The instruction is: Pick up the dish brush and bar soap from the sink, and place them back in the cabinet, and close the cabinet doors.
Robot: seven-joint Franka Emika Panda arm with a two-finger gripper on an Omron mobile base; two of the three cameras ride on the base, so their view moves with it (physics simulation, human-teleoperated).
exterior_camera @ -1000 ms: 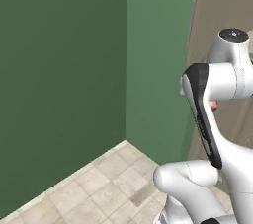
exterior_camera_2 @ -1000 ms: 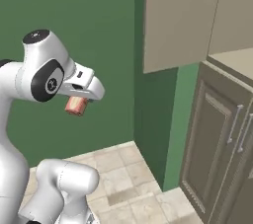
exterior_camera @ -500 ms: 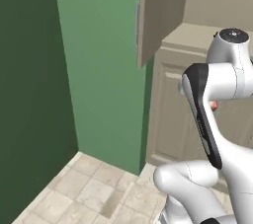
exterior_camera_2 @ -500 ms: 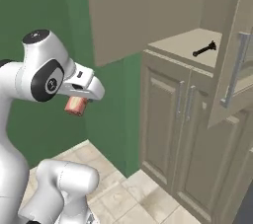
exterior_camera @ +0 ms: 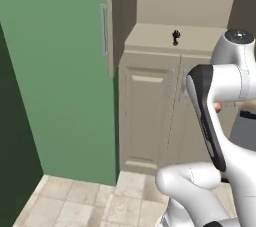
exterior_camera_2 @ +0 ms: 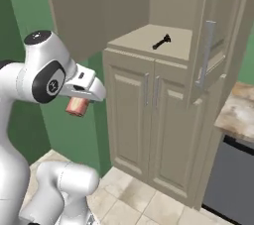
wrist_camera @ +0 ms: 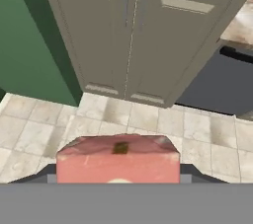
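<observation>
My gripper is shut on the bar soap, a pinkish block held in front of my chest; in the hand view the bar soap sits between the two fingertips. The tall beige cabinet stands ahead with both cabinet doors swung open: the left door is seen edge-on, and the right door has a grey bar handle. The black dish brush lies on the cabinet's open shelf, as the left base view also shows the dish brush. The sink is out of view.
Below the shelf are two closed beige lower doors. A dark appliance front and a stone countertop stand to the right. A green wall runs along the left, above a tiled floor.
The whole picture has swung as the base turned, bringing the open cabinet from the right edge to straight ahead. The arm's pose and its grip on the soap are unchanged.
</observation>
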